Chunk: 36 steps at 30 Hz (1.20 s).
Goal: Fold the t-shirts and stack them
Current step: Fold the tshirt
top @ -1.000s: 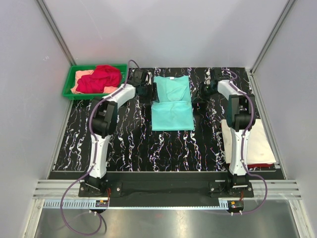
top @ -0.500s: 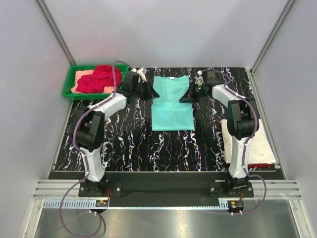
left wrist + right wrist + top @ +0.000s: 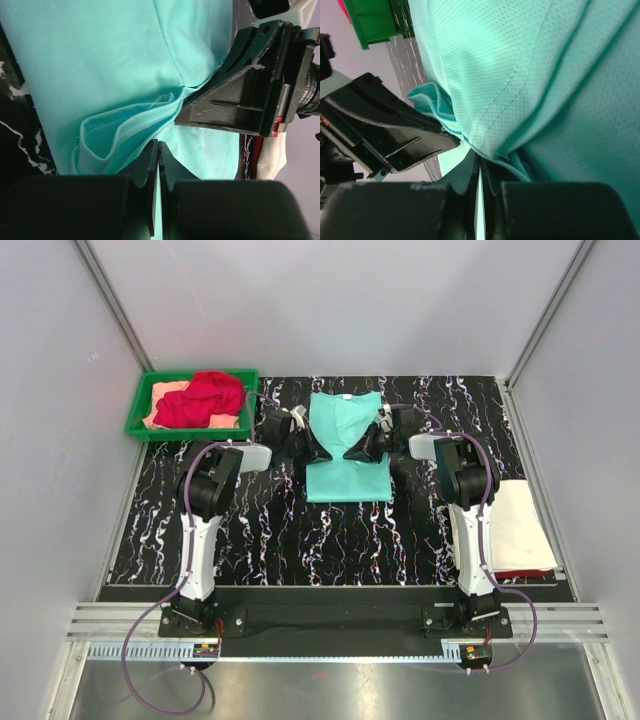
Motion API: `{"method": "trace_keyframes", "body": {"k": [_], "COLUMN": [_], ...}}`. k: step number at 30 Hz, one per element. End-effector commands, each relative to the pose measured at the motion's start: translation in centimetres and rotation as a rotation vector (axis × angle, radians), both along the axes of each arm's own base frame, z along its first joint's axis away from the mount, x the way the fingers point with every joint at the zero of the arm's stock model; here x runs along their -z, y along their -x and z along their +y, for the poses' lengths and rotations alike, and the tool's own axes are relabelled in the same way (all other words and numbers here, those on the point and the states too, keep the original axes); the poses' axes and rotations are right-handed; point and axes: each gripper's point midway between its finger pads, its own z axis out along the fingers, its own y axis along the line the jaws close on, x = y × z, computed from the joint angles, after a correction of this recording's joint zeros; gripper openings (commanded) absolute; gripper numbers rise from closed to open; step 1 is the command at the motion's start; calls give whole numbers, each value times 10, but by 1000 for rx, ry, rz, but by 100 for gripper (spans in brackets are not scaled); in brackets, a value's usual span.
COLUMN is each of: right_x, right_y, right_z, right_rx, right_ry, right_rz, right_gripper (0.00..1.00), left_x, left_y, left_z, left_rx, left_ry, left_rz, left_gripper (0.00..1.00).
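Note:
The mint-teal t-shirt (image 3: 346, 476) lies on the black marbled table, its sides partly covered by my two grippers. My left gripper (image 3: 321, 452) is shut at the fold across the shirt's middle; in the left wrist view (image 3: 158, 144) a fold of teal cloth (image 3: 115, 132) bunches at its tips. My right gripper (image 3: 351, 453) is shut at the same fold, with cloth (image 3: 520, 60) gathered at its tips (image 3: 480, 159). The two grippers nearly meet over the shirt. A red t-shirt (image 3: 205, 397) and a peach one (image 3: 165, 392) lie in the tray.
The green plastic tray (image 3: 135, 422) stands at the back left. A folded cream-white t-shirt (image 3: 520, 525) lies at the right edge of the table, with a red edge (image 3: 527, 573) showing under it. Grey walls close in on three sides.
Both grippers came from the shirt's outer sides, moved inward toward each other and closed at the fold across its middle.

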Motion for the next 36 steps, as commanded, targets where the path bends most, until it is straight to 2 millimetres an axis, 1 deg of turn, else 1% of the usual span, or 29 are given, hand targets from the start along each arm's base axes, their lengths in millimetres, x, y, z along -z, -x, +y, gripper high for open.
{"method": "trace_keyframes", "body": {"k": [1,3,4,5,8,10,11,13,15,17,18,19,20,21,22,23,24,25,26,27,28,29,30,31,32,33,34,35,36], "right_x": [-5,-1,2,4,6,8,10,12,6,-1,-2,-9,-9,-13,-26,-33,-39,-51,-56,-56,-67,-70,-78,-80,-82,-89,-90,-94,-101], "right_y": [-24,-30,-32,-36,-45,-51,-55,-60,-63,-64,-65,-67,-67,-69,-72,-74,-74,-77,-75,-70,-70,-66,-60,-54,-50,-40,-35,-29,-21], "right_z": [-7,-15,-19,-28,-41,-46,-52,-55,-53,-51,-54,-57,-60,-63,-65,-65,-66,-66,-64,-64,-64,-63,-63,-64,-65,-68,-71,-71,-72], "right_rx": [45,82,99,134,175,194,213,233,226,232,247,259,277,285,289,283,280,271,251,240,217,195,180,154,137,124,96,82,71], "right_ry": [-22,-18,-17,-12,-24,-23,-19,-45,-77,-92,-86,-84,-69,-66,-71,-78,-83,-89,-92,-80,-65,-60,-52,-30,-13,16,48,57,61], "right_rz": [-95,-94,-86,-73,-59,-44,-36,-14,-18,-13,1,-3,16,8,-16,-28,-30,-53,-60,-36,-74,-80,-73,-88,-93,-74,-100,-101,-97], "right_gripper": [8,8,10,12,18,21,22,24,27,29,32,33,36,36,37,37,37,37,37,37,37,37,37,38,40,43,45,47,47], "left_x": [-17,-11,-8,-5,5,10,12,14,10,8,3,4,-3,-2,-3,-5,-13,-20,-23,-27,-38,-44,-50,-67,-75,-77,-82,-96,-96], "left_y": [-30,-30,-31,-31,-30,-31,-32,-31,-37,-38,-42,-42,-48,-50,-49,-50,-54,-56,-54,-54,-53,-53,-51,-48,-45,-40,-35,-30,-22], "left_z": [0,2,3,4,9,11,13,12,11,11,10,11,10,10,9,9,7,6,7,7,8,8,10,9,9,10,7,4,1], "left_rx": [-45,-48,-48,-47,-53,-57,-60,-50,-39,-27,-24,-24,-20,-17,-9,-1,3,9,11,15,16,15,12,12,11,9,18,23,33], "left_ry": [33,12,10,3,-25,-27,-26,-28,-33,-45,-44,-53,-55,-57,-58,-56,-53,-56,-63,-65,-67,-69,-71,-69,-70,-79,-85,-78,-76], "left_rz": [-82,-63,-57,-45,-13,-1,5,16,-1,-3,-15,-2,-22,-18,-9,-15,-33,-51,-45,-46,-53,-61,-67,-100,-112,-112,-119,-141,-133], "left_gripper": [4,3,3,3,2,1,1,1,1,1,1,1,1,1,1,1,1,1,1,1,1,1,1,2,2,2,2,2,3]}}
